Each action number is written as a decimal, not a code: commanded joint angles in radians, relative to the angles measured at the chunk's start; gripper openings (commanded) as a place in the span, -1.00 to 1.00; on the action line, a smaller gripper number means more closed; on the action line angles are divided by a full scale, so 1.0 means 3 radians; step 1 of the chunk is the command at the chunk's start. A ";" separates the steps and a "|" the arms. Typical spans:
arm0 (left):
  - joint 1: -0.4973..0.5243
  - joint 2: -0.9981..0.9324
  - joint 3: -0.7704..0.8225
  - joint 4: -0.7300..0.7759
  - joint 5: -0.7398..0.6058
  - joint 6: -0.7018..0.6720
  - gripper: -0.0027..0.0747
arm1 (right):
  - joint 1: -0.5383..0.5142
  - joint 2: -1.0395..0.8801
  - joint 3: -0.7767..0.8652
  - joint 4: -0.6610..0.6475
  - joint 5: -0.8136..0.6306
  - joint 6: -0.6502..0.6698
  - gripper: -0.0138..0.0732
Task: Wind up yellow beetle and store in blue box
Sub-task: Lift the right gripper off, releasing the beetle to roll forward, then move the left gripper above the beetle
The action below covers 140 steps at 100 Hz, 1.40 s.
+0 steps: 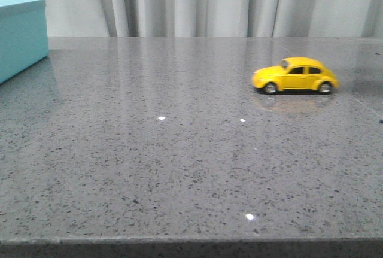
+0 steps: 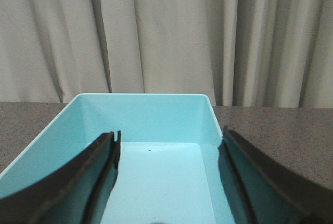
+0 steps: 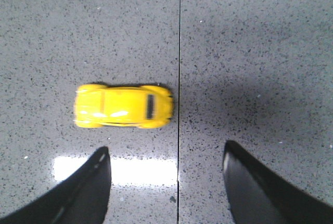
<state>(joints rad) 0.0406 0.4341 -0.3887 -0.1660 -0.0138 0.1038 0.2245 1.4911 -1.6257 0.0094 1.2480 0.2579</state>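
The yellow beetle (image 1: 295, 75) is sitting on its wheels on the grey table (image 1: 179, 162), far right. The right gripper (image 3: 166, 182) is hovering above it, spread wide, holding nothing. The left gripper (image 2: 169, 182) is hanging wide open and empty over the blue box (image 2: 140, 117), at the table's far left.

My left pincer (image 2: 169, 182), two broad curved fingers (image 2: 88, 182) in matte black with a thin raised inner lip along each edge, my right pincer (image 3: 166, 190), two smooth dark grey-black fingers (image 3: 86, 193) tapering to rounded tips, no cables, screws or markings visible from my feeds
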 commanded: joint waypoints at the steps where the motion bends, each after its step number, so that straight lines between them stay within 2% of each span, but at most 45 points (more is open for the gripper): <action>1: 0.0000 0.0046 -0.0123 -0.0027 -0.0290 -0.0022 0.13 | -0.0006 -0.0188 -0.0089 -0.0004 -0.0124 -0.0029 0.39; 45: 0.0000 0.0046 -0.0123 -0.0027 -0.0222 -0.0022 0.13 | -0.0006 -0.0312 -0.0078 0.0018 -0.0247 -0.0029 0.39; 66: 0.0000 0.0046 -0.0148 -0.0027 -0.0181 -0.0022 0.13 | -0.0006 -0.0610 0.0233 0.0018 -0.0735 -0.0102 0.39; 90: 0.0000 0.0319 -0.0654 -0.0027 0.0534 -0.0006 0.13 | -0.0006 -0.1226 0.1019 0.0018 -0.1379 -0.0112 0.39; 107: -0.0074 0.0761 -0.1154 -0.0027 0.1050 0.0298 0.13 | -0.0006 -0.1657 0.1517 0.0026 -0.1735 -0.0112 0.39; 121: -0.0303 0.1197 -0.1574 -0.0027 0.1395 0.0508 0.13 | -0.0006 -0.1951 0.1750 0.0029 -0.1798 -0.0112 0.39; 140: -0.0841 0.1789 -0.2096 -0.0027 0.1614 0.1035 0.14 | -0.0006 -0.2186 0.1809 0.0085 -0.1779 -0.0112 0.39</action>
<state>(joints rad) -0.1440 0.9083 -0.9335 -0.1641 0.5056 0.3433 0.2245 0.8686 -1.0619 0.0296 0.7908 0.2342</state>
